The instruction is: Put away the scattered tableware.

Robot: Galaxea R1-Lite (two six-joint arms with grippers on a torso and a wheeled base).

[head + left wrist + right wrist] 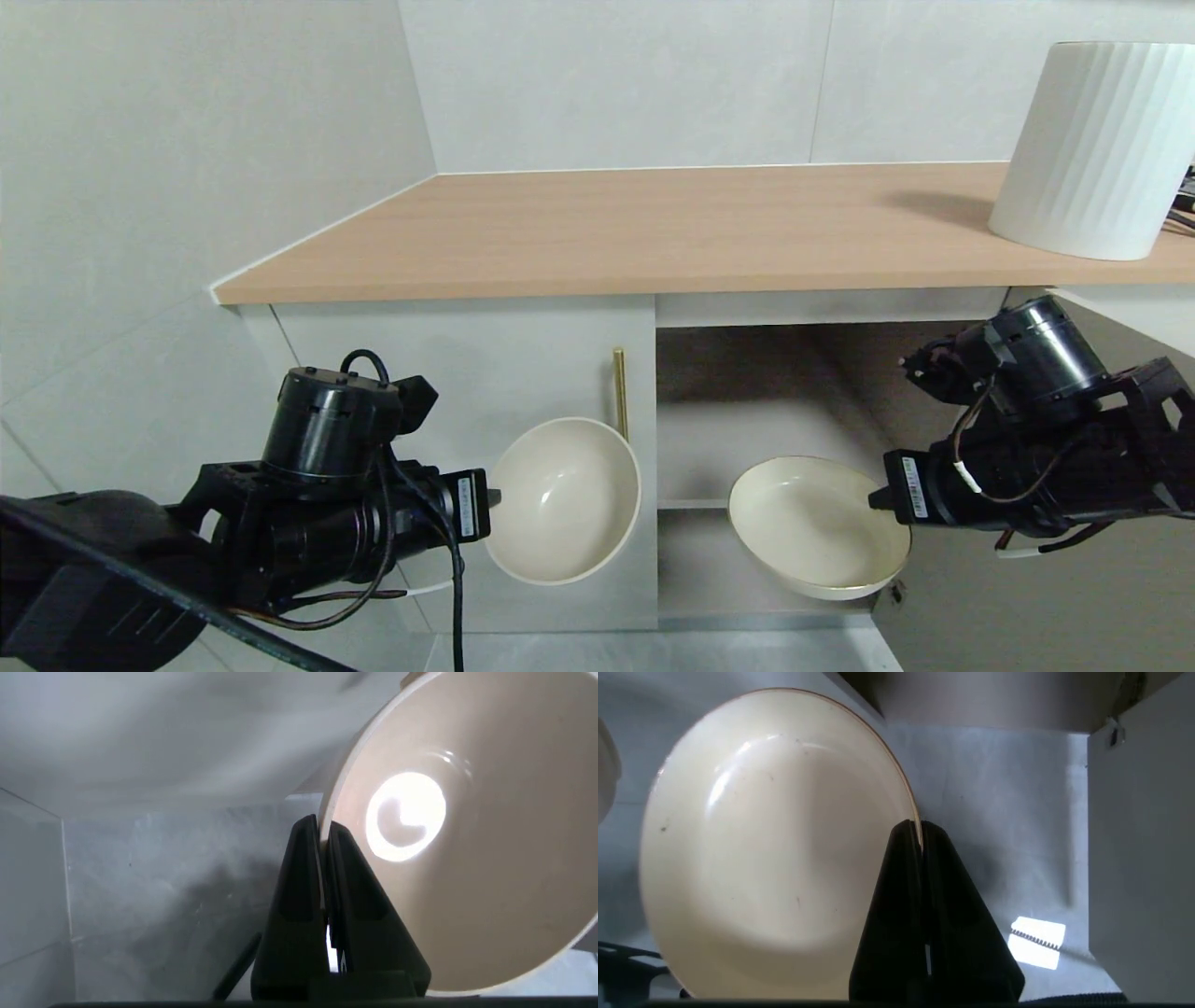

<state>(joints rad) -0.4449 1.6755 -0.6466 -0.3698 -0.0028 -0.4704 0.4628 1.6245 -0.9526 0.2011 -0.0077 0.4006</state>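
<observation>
My left gripper (490,499) is shut on the rim of a cream bowl (565,499), held on edge in front of the closed left cabinet door (467,383). In the left wrist view the fingers (304,873) pinch the bowl's (476,840) rim. My right gripper (878,499) is shut on the rim of a cream plate (817,527) with a thin gold edge, tilted in front of the open cabinet compartment (747,411). The right wrist view has the plate (775,840) clamped between the fingers (906,868).
A wooden countertop (653,229) runs above the cabinet, with a white ribbed cylinder (1097,145) on its right end. A gold handle (618,392) is on the closed door. The open cabinet has a shelf (691,504) inside. Tiled walls stand left and behind.
</observation>
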